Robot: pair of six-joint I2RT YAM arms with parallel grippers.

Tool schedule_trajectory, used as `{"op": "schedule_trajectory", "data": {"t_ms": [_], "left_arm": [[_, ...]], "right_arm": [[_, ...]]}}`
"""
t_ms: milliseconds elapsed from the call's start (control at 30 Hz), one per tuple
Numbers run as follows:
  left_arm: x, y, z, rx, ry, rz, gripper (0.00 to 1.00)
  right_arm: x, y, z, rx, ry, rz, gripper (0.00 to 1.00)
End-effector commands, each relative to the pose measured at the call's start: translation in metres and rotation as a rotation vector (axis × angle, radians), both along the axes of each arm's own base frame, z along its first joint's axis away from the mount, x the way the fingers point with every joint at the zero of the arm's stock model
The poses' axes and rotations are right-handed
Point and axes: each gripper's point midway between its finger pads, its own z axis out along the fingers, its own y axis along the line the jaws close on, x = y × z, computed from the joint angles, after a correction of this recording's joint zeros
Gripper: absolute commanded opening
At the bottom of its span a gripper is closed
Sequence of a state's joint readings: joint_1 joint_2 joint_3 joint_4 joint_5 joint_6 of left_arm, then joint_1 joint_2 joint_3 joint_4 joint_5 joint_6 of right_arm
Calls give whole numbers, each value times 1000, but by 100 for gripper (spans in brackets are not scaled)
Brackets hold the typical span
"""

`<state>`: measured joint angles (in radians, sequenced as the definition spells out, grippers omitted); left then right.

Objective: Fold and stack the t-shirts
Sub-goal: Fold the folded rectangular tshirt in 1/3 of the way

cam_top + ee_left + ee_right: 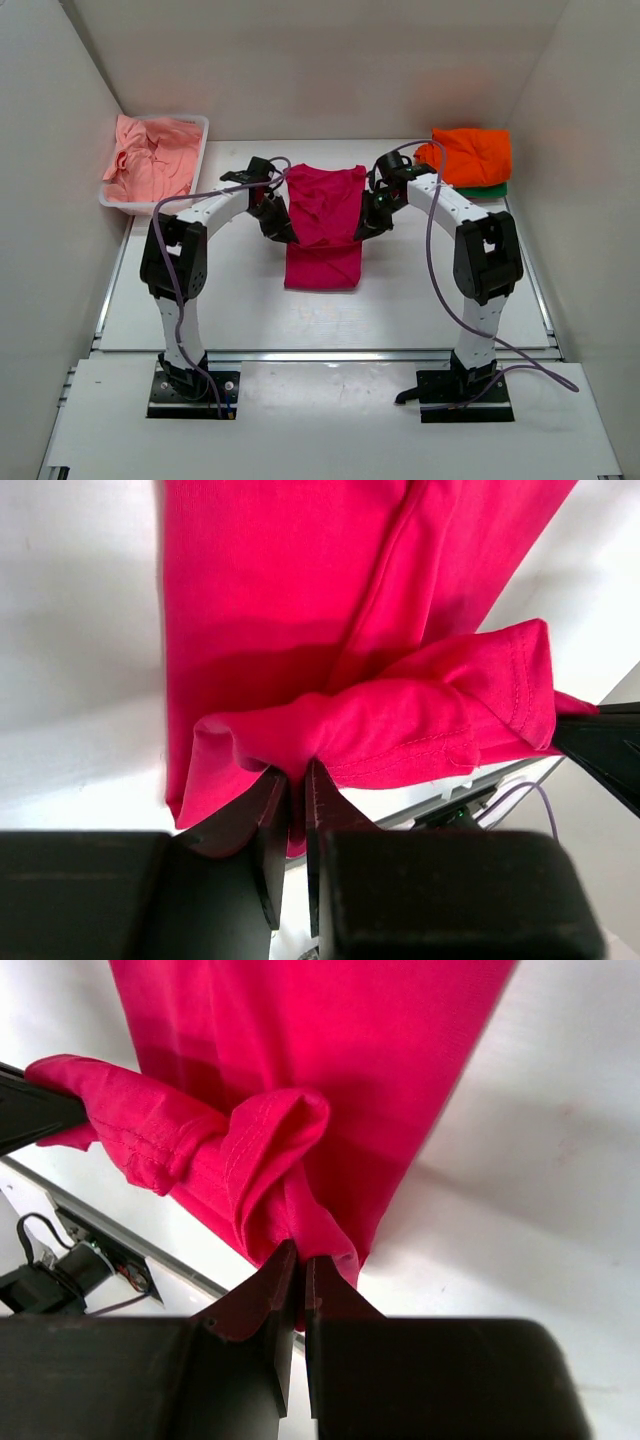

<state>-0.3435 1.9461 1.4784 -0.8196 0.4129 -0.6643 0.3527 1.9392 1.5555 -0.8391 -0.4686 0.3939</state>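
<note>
The magenta t-shirt [322,215] lies in the middle of the table [420,300], with a stitched edge bunched and stretched between the 2 arms. The left gripper [297,772] has its jaws nearly together, with a fold of the shirt's edge nipped between them. The right gripper [300,1258] is closed tight on the opposite side in the same way. Holding both sides level appears meant to keep that edge straight, so the cloth can be carried over in 1 even fold.

At the far right, the orange t-shirt [472,155] sits folded on the green t-shirt [492,189], which probably marks where the stack goes. The salmon pink t-shirts [150,160] lie crumpled in the white tub [203,122] at the far left. No brand, label or writing can be read anywhere.
</note>
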Motion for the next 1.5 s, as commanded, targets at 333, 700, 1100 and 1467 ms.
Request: {"op": "schedule_trajectory", "data": {"t_ms": [333,700,1100,1467], "left_arm": [[65,16,7,23,-68,71,21],[98,36,31,-32,-250,179,43],[-48,19,-2,57,-179,132,61],[-71,36,-17,131,-308,360,62]], "right_arm": [[75,4,-1,40,-98,6,13],[114,-38,30,-112,-283,-112,72],[-23,-31,17,-77,-226,-128,57],[-68,-10,-20,-85,-214,-277,69]]}}
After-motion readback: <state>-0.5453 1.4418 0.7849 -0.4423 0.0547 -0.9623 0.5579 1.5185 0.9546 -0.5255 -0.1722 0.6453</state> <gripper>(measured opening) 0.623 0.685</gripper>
